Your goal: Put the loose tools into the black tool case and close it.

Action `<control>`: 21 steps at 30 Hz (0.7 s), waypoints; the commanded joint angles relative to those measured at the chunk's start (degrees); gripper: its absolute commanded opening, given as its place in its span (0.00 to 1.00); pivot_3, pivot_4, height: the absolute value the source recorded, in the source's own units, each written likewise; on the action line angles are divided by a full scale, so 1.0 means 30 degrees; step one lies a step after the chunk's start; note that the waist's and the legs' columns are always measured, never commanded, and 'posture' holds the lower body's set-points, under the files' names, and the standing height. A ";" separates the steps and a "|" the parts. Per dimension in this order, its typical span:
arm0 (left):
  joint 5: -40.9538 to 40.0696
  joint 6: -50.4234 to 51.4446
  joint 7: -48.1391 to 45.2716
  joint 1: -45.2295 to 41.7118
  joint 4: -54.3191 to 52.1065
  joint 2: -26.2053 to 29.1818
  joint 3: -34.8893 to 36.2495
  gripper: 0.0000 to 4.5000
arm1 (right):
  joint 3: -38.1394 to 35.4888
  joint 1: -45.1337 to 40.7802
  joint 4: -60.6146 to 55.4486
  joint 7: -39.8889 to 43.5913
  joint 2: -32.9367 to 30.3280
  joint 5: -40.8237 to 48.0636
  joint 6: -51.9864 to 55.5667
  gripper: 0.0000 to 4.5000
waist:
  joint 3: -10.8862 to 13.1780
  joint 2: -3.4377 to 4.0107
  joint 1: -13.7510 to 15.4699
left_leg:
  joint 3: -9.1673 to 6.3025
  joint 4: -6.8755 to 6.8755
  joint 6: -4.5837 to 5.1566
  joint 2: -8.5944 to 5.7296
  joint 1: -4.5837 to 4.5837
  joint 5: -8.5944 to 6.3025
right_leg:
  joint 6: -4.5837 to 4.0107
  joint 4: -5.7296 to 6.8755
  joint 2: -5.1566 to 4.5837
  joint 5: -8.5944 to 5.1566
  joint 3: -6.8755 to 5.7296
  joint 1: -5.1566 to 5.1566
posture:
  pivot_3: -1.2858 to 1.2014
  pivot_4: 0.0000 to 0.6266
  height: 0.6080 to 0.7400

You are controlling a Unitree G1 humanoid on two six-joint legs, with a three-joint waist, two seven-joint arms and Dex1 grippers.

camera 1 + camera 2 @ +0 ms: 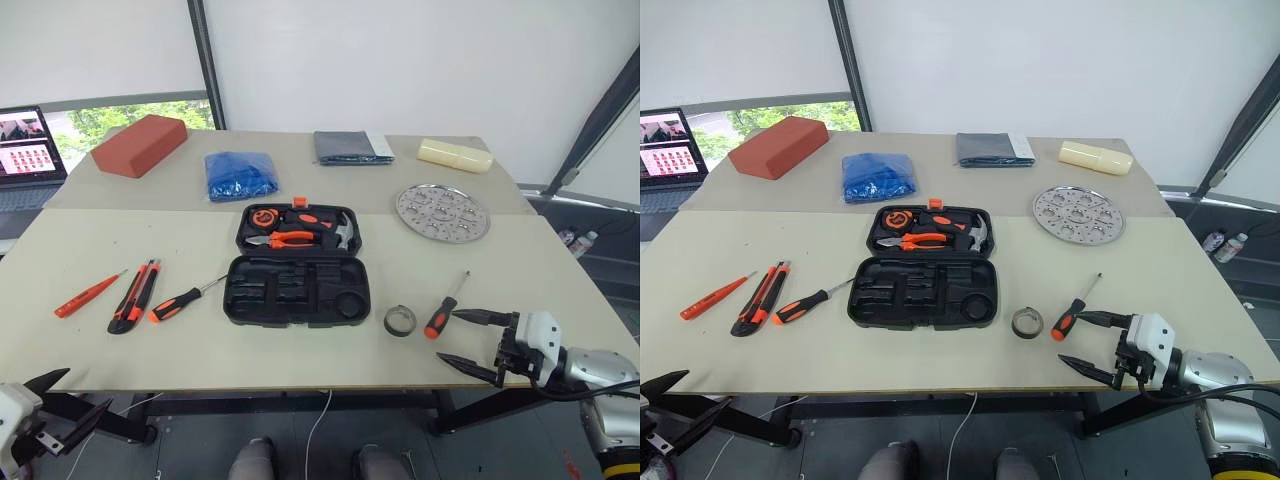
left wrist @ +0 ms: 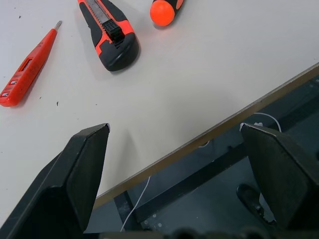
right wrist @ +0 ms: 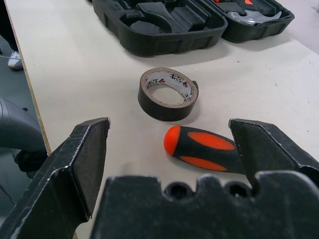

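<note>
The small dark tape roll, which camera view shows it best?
The right wrist view: the small dark tape roll lies large and unobstructed, its printed inner lining visible, beside a black-and-orange screwdriver handle. Both eye views show it small on the table, right of the black tool case.

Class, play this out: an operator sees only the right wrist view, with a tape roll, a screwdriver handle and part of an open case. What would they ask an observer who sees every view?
Operator: Are there loose tools beyond my tape roll and screwdriver?
Observer: Yes, three lie left of the black tool case: a slim orange screwdriver, a utility knife and a second screwdriver.
Operator: What sits in the case's far half?
Observer: Orange-handled pliers and a hammer.
Operator: Where is the left gripper?
Observer: The left gripper hangs open at the table's near edge, off the tools.
</note>
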 commanded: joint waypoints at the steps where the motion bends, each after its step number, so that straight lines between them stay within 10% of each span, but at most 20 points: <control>1: -0.2611 0.2223 0.0742 0.0196 -0.1254 -0.0272 0.1093 1.00 | -0.0012 -0.0748 -0.1229 -0.0027 0.0372 0.1409 0.1022 0.99 | 0.0000 -0.0001 -0.0005 | 0.0000 0.0000 0.0000 0.0000 0.0000 0.0000 | 0.0000 0.0000 0.0001 0.0000 -0.0001 0.0000 | 0.52 0.24 1.00; 8: -0.8632 0.8189 0.3009 0.1339 -0.2835 -0.2168 0.3502 1.00 | 0.0344 -0.2707 -0.5107 -0.1702 0.2673 0.3788 0.3491 0.99 | -0.0011 -0.0008 -0.0405 | -0.0011 0.0008 0.0004 0.0033 0.0011 0.0002 | 0.0007 0.0072 0.0014 0.0004 -0.0025 0.0051 | 0.52 0.24 1.00; 15: -0.9605 1.2348 0.3174 0.0171 -0.4087 0.2127 0.3385 1.00 | 0.0795 -0.4052 -0.5572 -0.1738 0.2868 0.3623 0.3966 0.99 | -0.0023 -0.0061 0.0101 | -0.0035 0.0024 -0.0006 0.0030 0.0012 -0.0002 | -0.0032 0.0041 -0.0016 0.0019 -0.0107 0.0003 | 0.52 0.24 1.00; 21: -0.7918 1.5257 0.3852 -0.5817 -0.2642 0.6757 -0.1796 1.00 | 0.1278 -0.4723 -0.4993 -0.1574 0.2931 0.3162 0.3796 0.99 | -0.0024 -0.0022 0.0285 | -0.0007 0.0028 -0.0008 0.0028 0.0008 -0.0002 | -0.0093 0.0027 -0.0038 0.0058 -0.0116 -0.0009 | 0.52 0.24 1.00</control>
